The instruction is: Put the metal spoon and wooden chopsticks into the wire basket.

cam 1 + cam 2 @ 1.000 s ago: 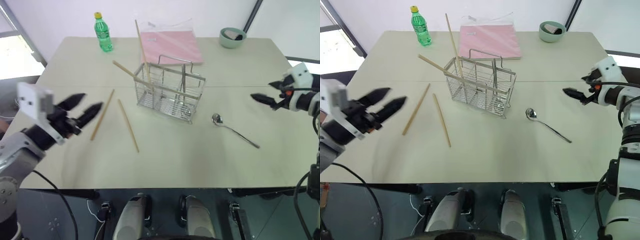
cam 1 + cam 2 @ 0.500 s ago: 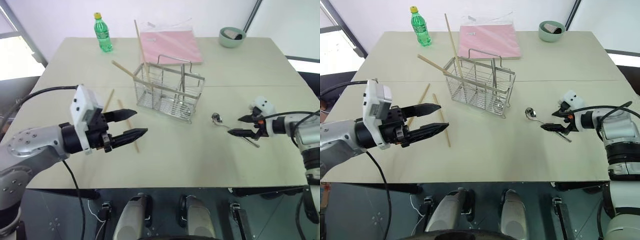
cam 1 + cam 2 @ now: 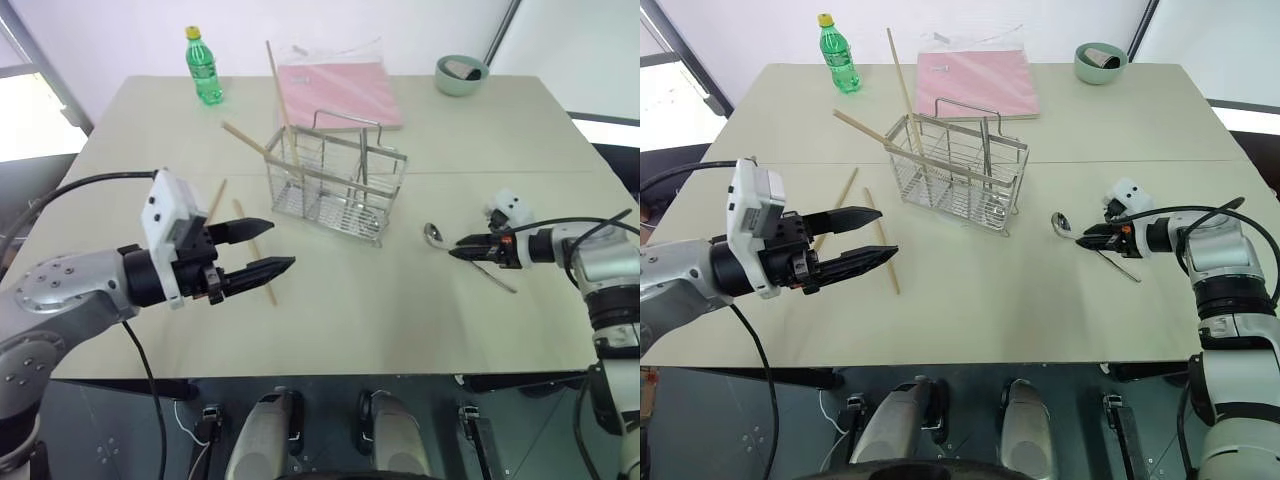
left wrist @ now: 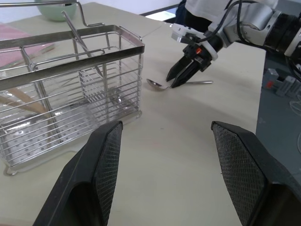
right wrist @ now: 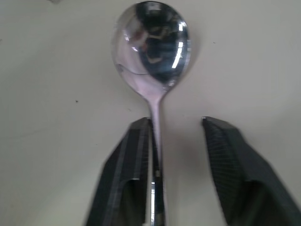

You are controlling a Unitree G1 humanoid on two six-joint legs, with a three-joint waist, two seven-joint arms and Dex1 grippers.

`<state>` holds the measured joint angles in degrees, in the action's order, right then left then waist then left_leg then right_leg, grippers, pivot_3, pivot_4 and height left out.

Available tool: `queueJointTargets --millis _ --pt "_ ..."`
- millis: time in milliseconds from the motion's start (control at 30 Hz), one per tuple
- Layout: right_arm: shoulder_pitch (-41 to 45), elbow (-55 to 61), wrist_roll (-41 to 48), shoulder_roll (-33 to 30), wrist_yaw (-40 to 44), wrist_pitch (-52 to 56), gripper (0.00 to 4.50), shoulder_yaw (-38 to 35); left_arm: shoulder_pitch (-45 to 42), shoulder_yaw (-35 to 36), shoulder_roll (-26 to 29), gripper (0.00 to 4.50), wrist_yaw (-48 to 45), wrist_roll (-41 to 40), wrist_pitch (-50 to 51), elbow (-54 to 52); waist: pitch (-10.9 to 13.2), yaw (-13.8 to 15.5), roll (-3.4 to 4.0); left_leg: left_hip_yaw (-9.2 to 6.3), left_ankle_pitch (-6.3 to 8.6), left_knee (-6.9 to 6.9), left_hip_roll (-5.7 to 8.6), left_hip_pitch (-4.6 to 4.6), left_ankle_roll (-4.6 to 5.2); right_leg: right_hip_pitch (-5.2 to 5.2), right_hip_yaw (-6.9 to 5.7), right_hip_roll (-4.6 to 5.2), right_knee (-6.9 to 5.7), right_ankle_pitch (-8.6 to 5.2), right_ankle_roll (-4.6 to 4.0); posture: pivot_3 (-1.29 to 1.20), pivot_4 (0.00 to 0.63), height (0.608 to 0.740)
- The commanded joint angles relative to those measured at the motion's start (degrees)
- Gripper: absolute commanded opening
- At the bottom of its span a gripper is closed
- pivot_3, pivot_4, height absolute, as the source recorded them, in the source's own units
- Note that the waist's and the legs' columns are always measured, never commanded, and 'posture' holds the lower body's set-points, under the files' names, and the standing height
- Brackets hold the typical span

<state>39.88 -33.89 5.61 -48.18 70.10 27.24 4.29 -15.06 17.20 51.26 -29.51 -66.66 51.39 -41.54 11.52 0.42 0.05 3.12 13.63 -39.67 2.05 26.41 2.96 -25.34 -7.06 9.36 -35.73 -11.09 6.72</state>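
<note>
The metal spoon (image 3: 433, 234) lies on the table to the right of the wire basket (image 3: 335, 185), bowl toward the basket. My right gripper (image 3: 458, 250) is low over its handle. In the right wrist view the handle runs between the fingers, against one pad (image 5: 136, 155), with a small gap to the other. Two wooden chopsticks stand in the basket, one upright (image 3: 278, 85) and one leaning left (image 3: 245, 138). Two more (image 3: 215, 200) lie flat left of the basket. My left gripper (image 3: 280, 245) hovers open over them, empty, pointing at the basket.
A green bottle (image 3: 204, 66) stands at the back left, a flat pink folder (image 3: 340, 92) lies behind the basket, and a green bowl (image 3: 460, 74) sits at the back right. Bare tabletop (image 3: 370, 310) stretches in front of the basket.
My right gripper came down and left onto the spoon's handle, and its fingers narrowed around it. My left arm swung in from the left, then held still.
</note>
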Motion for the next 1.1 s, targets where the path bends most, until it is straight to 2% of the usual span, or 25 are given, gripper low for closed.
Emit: queueJointTargets --millis 33,167,300,500,733,1000,1100 --pt "-0.18 0.55 -0.07 0.63 1.31 0.39 0.05 1.06 -0.56 1.78 0.63 3.18 0.51 -0.47 -1.57 -0.67 0.00 0.11 0.00 0.00 0.00 0.00 0.00 0.00 0.00 0.00 0.00 0.00 0.00 0.00 0.00 0.00 0.150 0.686" --pt "-0.17 0.30 -0.46 0.70 0.00 0.10 0.05 0.62 -0.66 1.74 0.70 3.18 0.53 -0.27 -2.09 -0.18 0.00 0.13 0.00 0.00 0.00 0.00 0.00 0.00 0.00 0.00 0.00 0.00 0.00 0.00 0.00 0.00 0.150 0.686" --pt "3.13 -2.33 2.27 0.98 -3.25 -0.86 0.05 -4.67 -2.19 2.00 0.26 3.18 1.14 -0.17 -2.73 1.29 0.00 0.11 0.00 0.00 0.00 0.00 0.00 0.00 -0.01 0.01 0.00 -0.01 0.00 0.00 0.00 0.00 0.150 0.686" --pt "16.16 -5.84 11.52 4.48 -12.77 2.20 0.05 -17.24 -6.28 2.18 -0.04 3.18 2.35 -0.64 -3.31 4.97 0.12 0.02 0.18 0.04 -0.05 0.00 0.01 0.05 -0.06 -0.10 0.05 0.00 -0.11 0.01 -0.01 0.00 0.150 0.686" --pt "29.70 1.34 24.58 14.07 -23.10 11.98 0.05 -26.47 -10.53 0.56 -0.17 3.18 2.00 0.46 -3.27 7.88 0.13 0.17 0.17 -0.03 -0.09 0.03 0.02 0.04 -0.05 -0.10 0.04 -0.03 -0.23 0.01 -0.01 0.00 0.150 0.686" --pt "29.87 9.12 29.77 25.97 -31.53 12.90 0.05 -26.27 -12.21 -0.24 -0.24 3.18 1.92 1.32 -3.05 8.58 0.13 0.12 0.17 -0.03 -0.15 0.02 0.04 0.05 0.06 -0.14 0.07 -0.06 -0.32 0.02 -0.01 0.00 0.150 0.686" --pt "27.45 12.19 29.55 29.54 -31.50 12.12 0.05 -23.41 -12.34 0.06 -0.01 3.18 2.33 1.17 -2.71 8.18 0.13 0.10 0.18 -0.04 -0.16 0.02 0.03 0.04 0.06 -0.16 0.08 -0.11 -0.36 0.02 -0.02 0.00 0.150 0.686"
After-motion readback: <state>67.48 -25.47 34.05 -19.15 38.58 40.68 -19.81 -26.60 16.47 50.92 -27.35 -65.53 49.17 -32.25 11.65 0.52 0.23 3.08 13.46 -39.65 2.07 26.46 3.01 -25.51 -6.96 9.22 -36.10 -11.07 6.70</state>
